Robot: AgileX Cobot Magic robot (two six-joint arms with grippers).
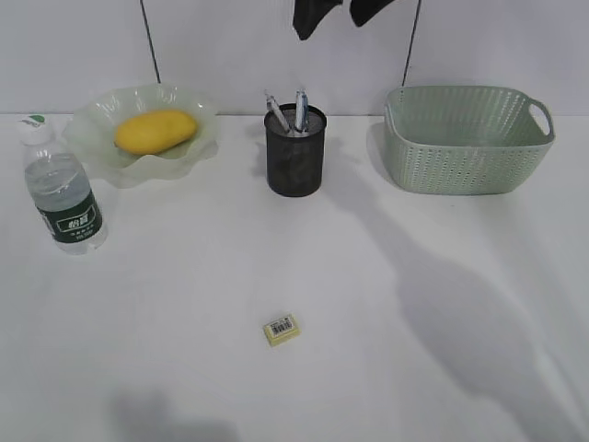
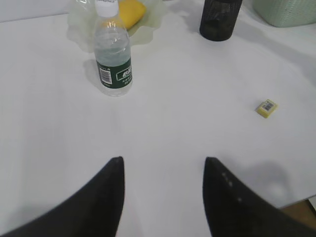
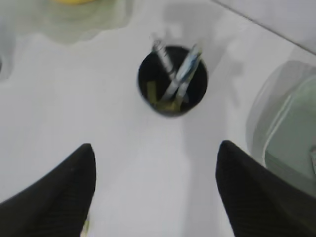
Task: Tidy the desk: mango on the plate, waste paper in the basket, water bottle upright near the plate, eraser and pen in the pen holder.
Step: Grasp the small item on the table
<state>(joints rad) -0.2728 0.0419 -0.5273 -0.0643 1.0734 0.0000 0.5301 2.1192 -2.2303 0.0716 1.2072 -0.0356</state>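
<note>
Bright, even light on a white tabletop (image 1: 184,368)

Soft grey shadows fall toward the camera and right of the pen holder (image 1: 295,150) (one broad, arm-shaped streak); the right wrist view is motion-blurred, pens smeared, while the exterior and left wrist views stay fairly sharp, whites nearly washed out.

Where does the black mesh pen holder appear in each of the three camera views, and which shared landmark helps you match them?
Exterior view: pen holder at upper centre, between plate and basket.
Left wrist view: pen holder at the top edge, right of centre, partly cut off.
Right wrist view: pen holder above centre, seen from above with pens inside.
Shared landmark: the pale-green basket to its right in all three.
</note>
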